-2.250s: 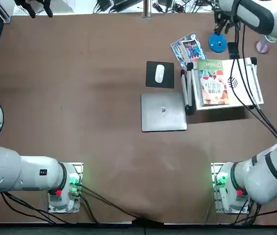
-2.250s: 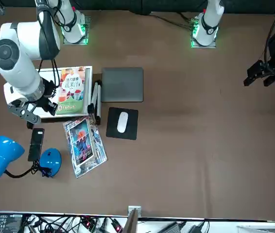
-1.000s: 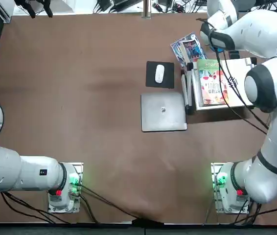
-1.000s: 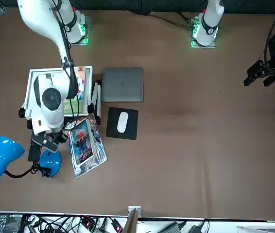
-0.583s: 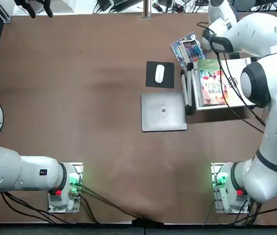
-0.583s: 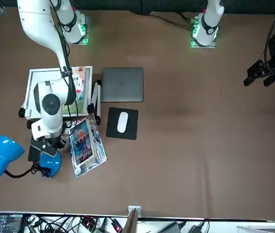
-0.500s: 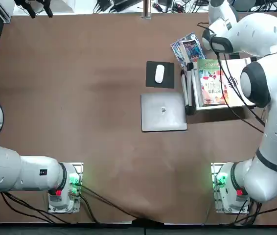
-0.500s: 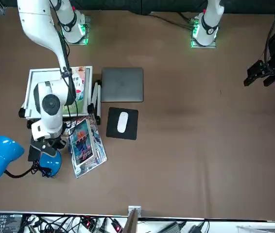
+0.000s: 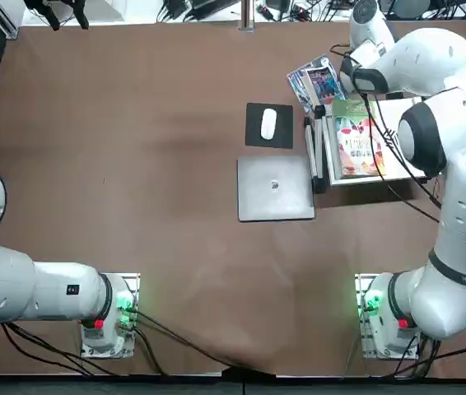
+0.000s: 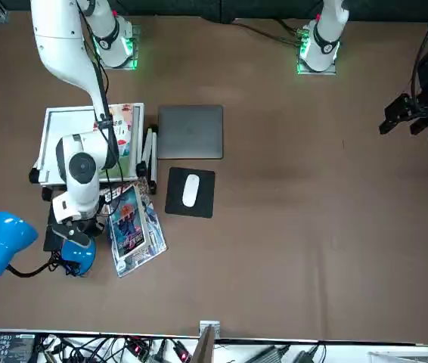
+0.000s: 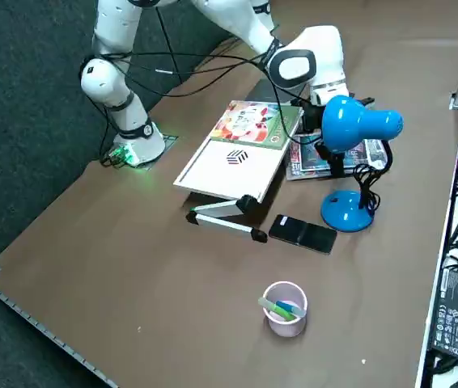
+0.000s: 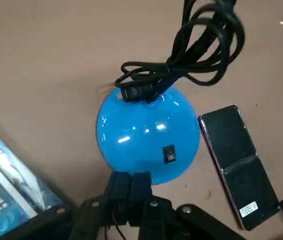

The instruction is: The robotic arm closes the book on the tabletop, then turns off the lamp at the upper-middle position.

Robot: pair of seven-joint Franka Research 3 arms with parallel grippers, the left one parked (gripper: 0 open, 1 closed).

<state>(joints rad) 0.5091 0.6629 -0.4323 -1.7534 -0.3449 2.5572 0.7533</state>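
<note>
Over from the picture book [image 11: 249, 123] to the desk lamp [image 10: 11, 240], our end effector [image 12: 134, 176] has swung, fingertips together and empty; we judge switching off comes next.
Its blue base [image 12: 144, 130] lies beneath; base-to-head, the long axis runs across the worktop [image 10: 274, 265], shade mouth towards the robot's side.

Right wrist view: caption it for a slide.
The right gripper, fingers together, hovers by the rocker switch on the blue lamp base, phone alongside.
</note>
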